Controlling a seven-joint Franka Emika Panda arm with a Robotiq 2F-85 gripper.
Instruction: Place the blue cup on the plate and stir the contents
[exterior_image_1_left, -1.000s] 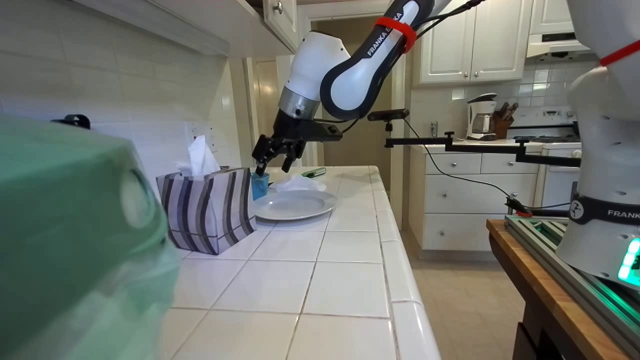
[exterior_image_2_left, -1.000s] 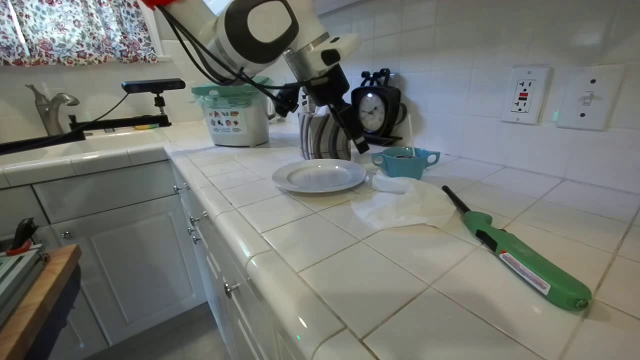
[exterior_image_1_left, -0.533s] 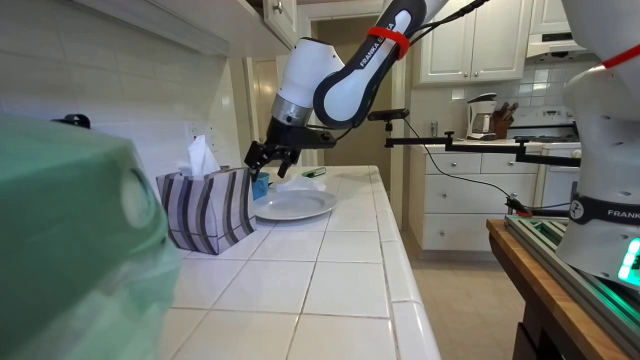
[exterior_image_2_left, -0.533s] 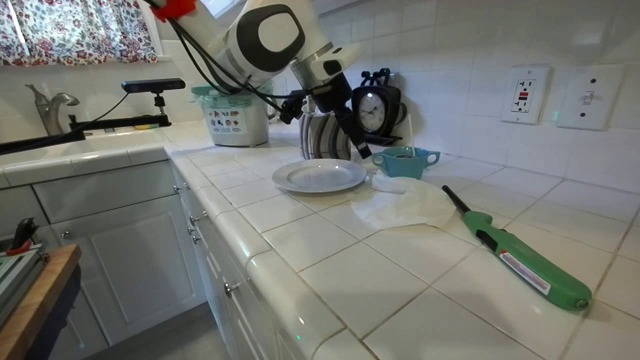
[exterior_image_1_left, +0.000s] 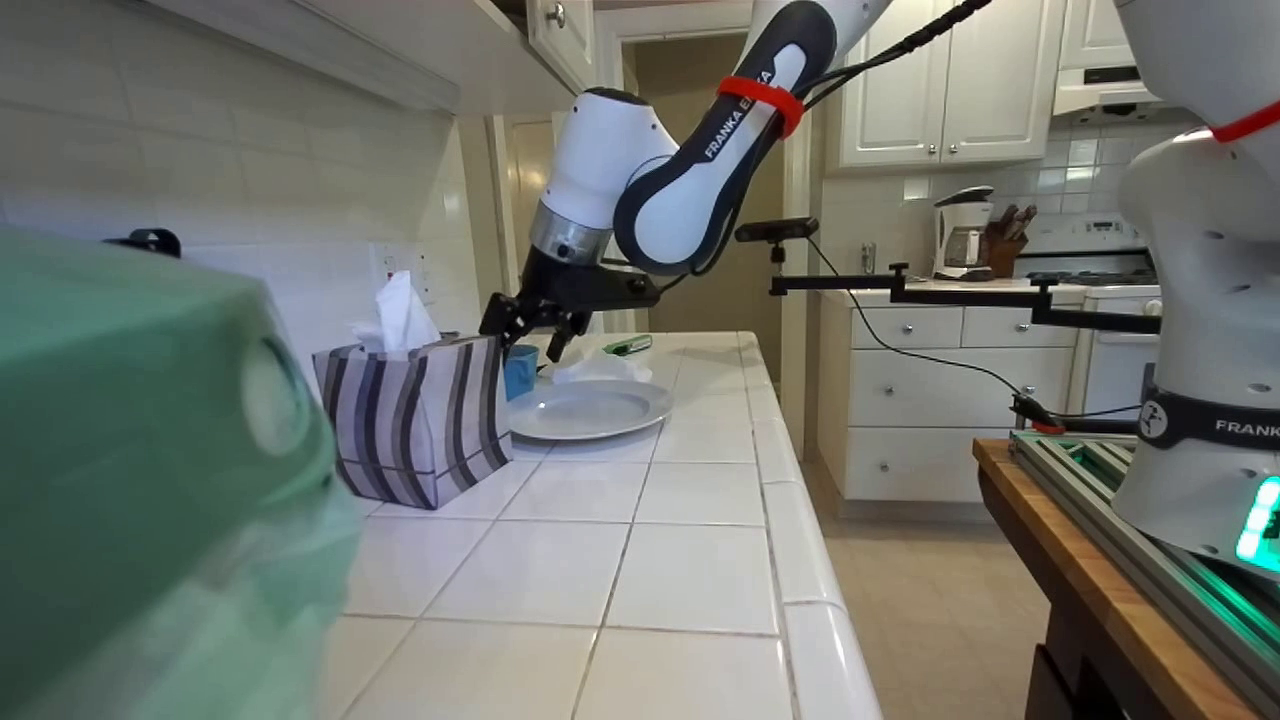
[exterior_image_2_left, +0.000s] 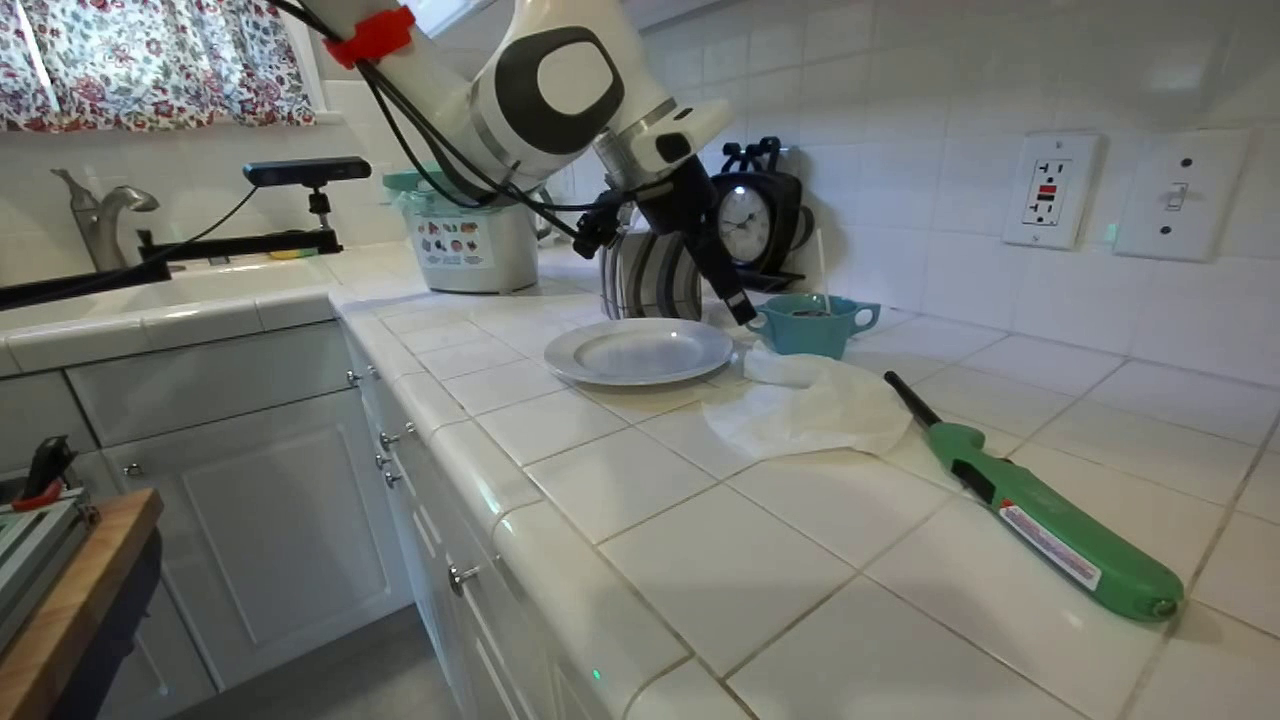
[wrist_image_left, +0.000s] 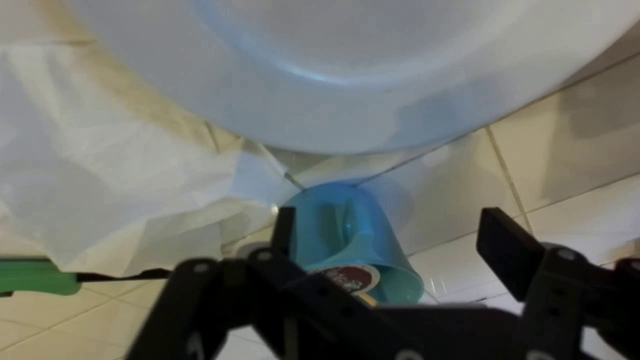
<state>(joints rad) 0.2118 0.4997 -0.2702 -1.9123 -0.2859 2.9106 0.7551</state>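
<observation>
The blue cup (exterior_image_2_left: 812, 335) stands upright on the white tiled counter with its side handles showing. A thin pale stick (exterior_image_2_left: 822, 262) rises out of it, and a round red-and-white label (wrist_image_left: 352, 278) shows inside in the wrist view. Beside it lies the white plate (exterior_image_2_left: 640, 352), with nothing on it. My gripper (wrist_image_left: 389, 234) is open, its jaws wide apart. In the wrist view the cup (wrist_image_left: 370, 240) appears between the fingers, much closer to the left-hand one. In an exterior view a fingertip (exterior_image_2_left: 742, 308) overlaps the cup's near handle; I cannot tell whether they touch.
A crumpled white tissue (exterior_image_2_left: 820, 405) lies by the cup and plate, with a green lighter (exterior_image_2_left: 1050, 520) beyond it. A striped tissue box (exterior_image_1_left: 410, 425) and a black clock (exterior_image_2_left: 745, 225) stand near the wall. A green bag (exterior_image_1_left: 150, 480) fills one side of an exterior view.
My gripper has come lower and closer to the blue cup, its fingertips now at the height of the handle. The cup, plate, tissue and lighter have stayed in place.
</observation>
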